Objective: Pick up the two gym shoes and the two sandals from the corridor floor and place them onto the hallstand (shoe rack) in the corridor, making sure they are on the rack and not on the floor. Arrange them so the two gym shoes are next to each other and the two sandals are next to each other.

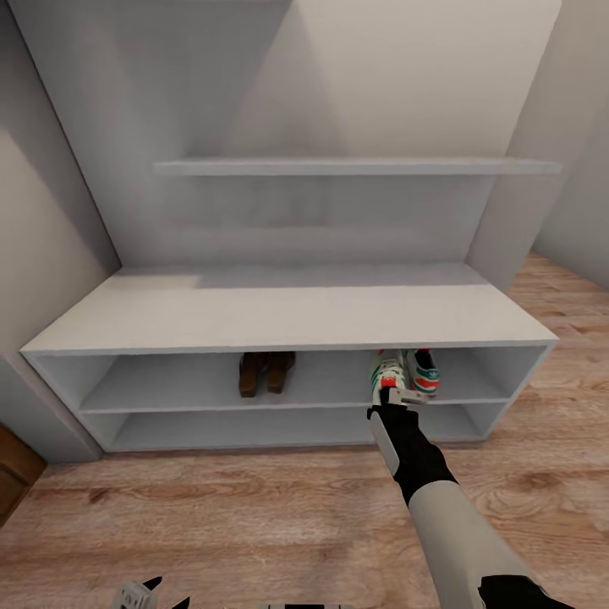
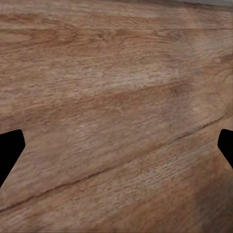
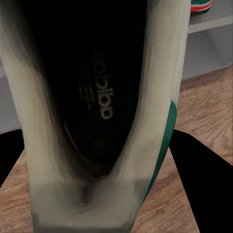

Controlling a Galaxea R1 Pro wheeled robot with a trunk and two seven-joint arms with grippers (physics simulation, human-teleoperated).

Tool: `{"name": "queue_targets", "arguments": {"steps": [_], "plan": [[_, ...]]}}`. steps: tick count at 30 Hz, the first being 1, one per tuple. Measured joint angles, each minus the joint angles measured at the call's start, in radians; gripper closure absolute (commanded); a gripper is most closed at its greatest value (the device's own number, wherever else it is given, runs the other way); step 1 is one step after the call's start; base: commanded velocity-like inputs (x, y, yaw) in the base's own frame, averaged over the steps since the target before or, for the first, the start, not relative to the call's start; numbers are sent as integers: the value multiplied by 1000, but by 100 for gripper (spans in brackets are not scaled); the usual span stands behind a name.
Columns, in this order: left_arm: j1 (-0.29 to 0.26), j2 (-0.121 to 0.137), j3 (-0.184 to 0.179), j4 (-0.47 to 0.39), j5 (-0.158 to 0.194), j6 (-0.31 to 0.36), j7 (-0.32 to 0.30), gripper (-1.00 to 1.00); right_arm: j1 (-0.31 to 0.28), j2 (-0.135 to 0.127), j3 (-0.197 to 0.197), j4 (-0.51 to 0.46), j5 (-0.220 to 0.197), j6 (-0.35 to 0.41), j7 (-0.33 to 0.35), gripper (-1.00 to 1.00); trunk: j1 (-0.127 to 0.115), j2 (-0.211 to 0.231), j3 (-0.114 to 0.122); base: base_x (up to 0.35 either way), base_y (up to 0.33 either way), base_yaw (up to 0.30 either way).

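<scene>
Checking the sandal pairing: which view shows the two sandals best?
Head view: the two sandals stand side by side on the hallstand upper tier, left of the gym shoes. The right wrist view shows a gym shoe's inside, the left wrist view floor planks.

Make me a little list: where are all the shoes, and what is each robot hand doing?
sandals: side by side on the hallstand's upper shelf tier
placed gym shoe: same tier, further right
held gym shoe: at the shelf edge beside it
right end effector: shut on that shoe's heel
left end effector: open over the corridor floor
</scene>
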Motion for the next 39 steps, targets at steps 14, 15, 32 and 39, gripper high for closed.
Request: {"name": "queue_targets", "arguments": {"steps": [14,15,32,39], "plan": [[0,2,1,0,0,0,0,-100,0,0,-1,0,-2,0,0,100,3,-2,-34,0,0,6],[0,2,1,0,1,0,0,-100,0,0,-1,0,0,0,0,100,3,-2,-36,0,0,0],[0,1,1,0,0,0,0,-100,0,0,1,1,2,1,1,100,3,-2,-38,72,0,0],[0,0,0,0,0,0,0,-100,0,0,1,3,3,1,0,100,3,-2,-38,134,0,0]]}}
